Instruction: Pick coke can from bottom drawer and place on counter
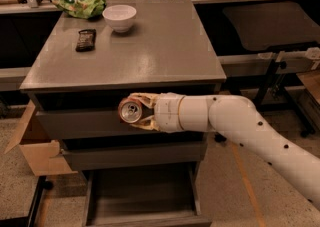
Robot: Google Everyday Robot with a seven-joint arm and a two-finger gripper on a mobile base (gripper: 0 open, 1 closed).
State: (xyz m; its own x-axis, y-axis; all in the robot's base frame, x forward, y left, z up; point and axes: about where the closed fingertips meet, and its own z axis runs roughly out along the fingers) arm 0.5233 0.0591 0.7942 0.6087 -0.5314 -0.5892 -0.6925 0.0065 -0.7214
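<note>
My gripper [136, 111] is shut on the coke can [130, 111], a red can whose silver top with pull tab faces the camera. It hangs in the air in front of the upper grey drawers, just below the front edge of the counter [150, 46]. The bottom drawer [142, 193] is pulled open below, its flat grey floor showing. My white arm reaches in from the lower right.
On the counter's far left stand a white bowl [119, 17], a green chip bag [80, 6] and a dark snack bar [85, 40]. An open cardboard box [35, 146] sits on the floor at the left. A metal table frame [280, 61] stands at the right.
</note>
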